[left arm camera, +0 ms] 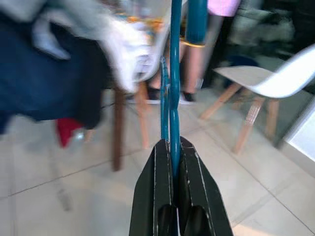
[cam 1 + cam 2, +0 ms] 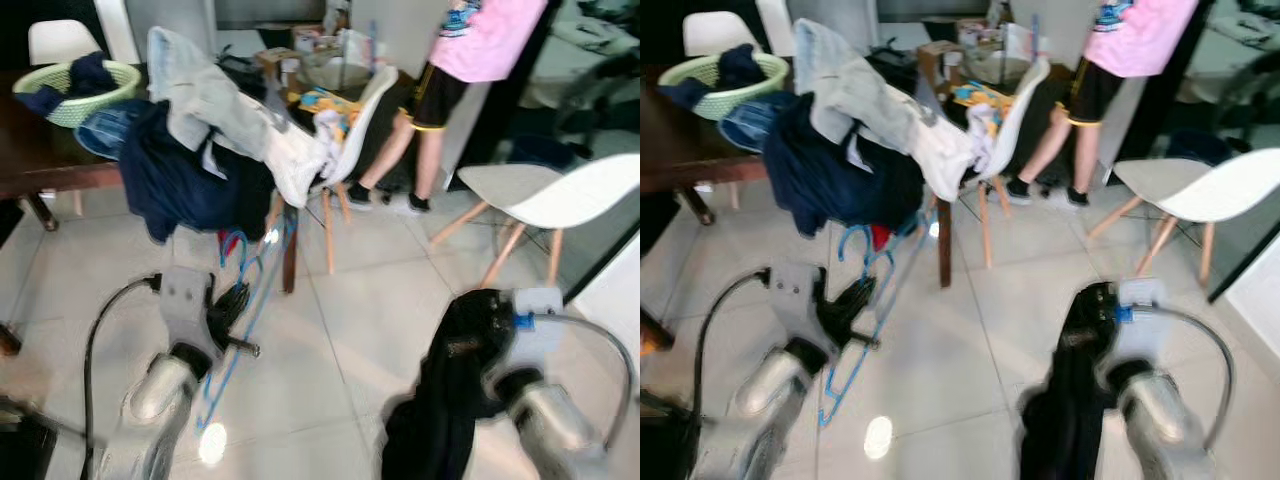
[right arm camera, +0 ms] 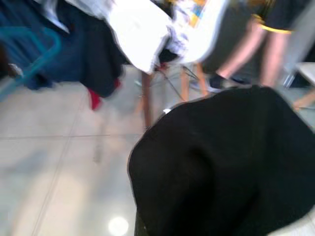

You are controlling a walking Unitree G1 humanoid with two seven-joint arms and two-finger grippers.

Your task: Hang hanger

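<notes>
L gripper (image 1: 173, 169) jaws clamped on blue hanger (image 2: 238, 300); R gripper (image 2: 470, 330) under black garment (image 2: 445, 400), jaws can't tell.

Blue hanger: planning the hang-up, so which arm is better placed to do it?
Left. The left claw is already shut on the blue hanger, while the right claw is draped in a black garment.

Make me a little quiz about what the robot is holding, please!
1. True or false: the left pincer is shut on the blue hanger.
2. What drapes over the right pincer? A) black garment B) green basket C) white chair
3. What colour is the person's top?

Key: 1 true. 2 A, the black garment. 3 pink.
</notes>
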